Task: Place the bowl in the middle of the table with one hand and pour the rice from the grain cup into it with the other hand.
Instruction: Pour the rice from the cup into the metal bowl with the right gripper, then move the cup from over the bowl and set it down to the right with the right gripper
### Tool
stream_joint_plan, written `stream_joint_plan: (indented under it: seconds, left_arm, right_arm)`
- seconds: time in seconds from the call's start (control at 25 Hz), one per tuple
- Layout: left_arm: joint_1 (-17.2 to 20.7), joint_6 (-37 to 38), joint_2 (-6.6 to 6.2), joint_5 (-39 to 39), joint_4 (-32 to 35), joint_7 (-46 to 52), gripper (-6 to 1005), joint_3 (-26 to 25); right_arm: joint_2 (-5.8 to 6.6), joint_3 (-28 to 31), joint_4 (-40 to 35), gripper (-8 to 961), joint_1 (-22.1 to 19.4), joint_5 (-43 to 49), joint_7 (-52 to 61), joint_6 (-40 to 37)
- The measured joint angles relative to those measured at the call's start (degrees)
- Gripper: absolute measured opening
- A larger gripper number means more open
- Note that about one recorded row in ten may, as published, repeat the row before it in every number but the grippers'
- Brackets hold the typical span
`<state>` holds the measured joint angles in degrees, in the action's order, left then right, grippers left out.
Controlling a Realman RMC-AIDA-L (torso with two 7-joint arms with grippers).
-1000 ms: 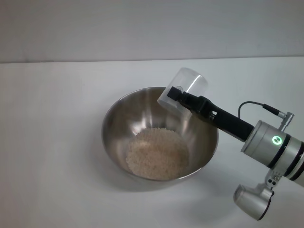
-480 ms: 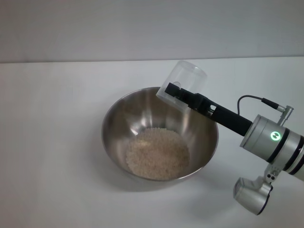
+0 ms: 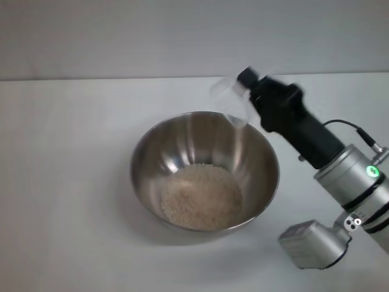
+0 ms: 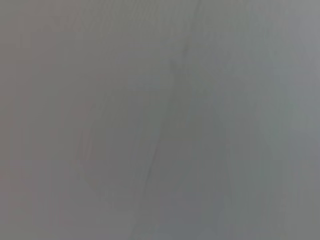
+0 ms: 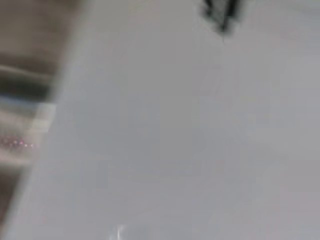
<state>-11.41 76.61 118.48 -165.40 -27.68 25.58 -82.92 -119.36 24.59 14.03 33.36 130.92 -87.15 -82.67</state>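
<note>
The steel bowl (image 3: 203, 170) stands in the middle of the white table (image 3: 67, 182), with a pale heap of rice (image 3: 202, 198) in its bottom. My right gripper (image 3: 243, 91) is shut on the clear grain cup (image 3: 232, 100) and holds it in the air over the bowl's far right rim. The cup looks empty and is blurred by motion. My left gripper is out of view. The left wrist view shows only a plain grey surface.
The right arm (image 3: 340, 176) reaches in from the lower right, with its wrist camera housing (image 3: 313, 243) hanging low over the table. The right wrist view shows blurred white table (image 5: 175, 130) and a dark shape at one edge.
My right gripper has twisted at the wrist and swung the cup back from its tipped pouring pose, moving a little up and right. The bowl and rice have stayed still.
</note>
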Motion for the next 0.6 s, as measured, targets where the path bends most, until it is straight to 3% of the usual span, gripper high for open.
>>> stream_joint_plan:
  seconds: [0.28, 0.32, 0.6]
  left_arm:
    - [-0.2, 0.12, -0.04, -0.01, -0.01, 0.0, 617, 0.04]
    - [-0.33, 0.15, -0.13, -0.05, -0.01, 0.0, 617, 0.04]
    - [-0.36, 1.79, -0.18, -0.1, 0.42, -0.48, 617, 0.34]
  right_arm:
    - [-0.23, 10.76, 14.12, 16, -9.88, -1.39, 15.37, -2.73]
    - [-0.23, 11.98, 17.99, 16, -12.88, -3.91, 20.44, -3.61]
    - [-0.26, 11.66, 25.45, 16, -19.76, -14.91, 36.43, -6.51]
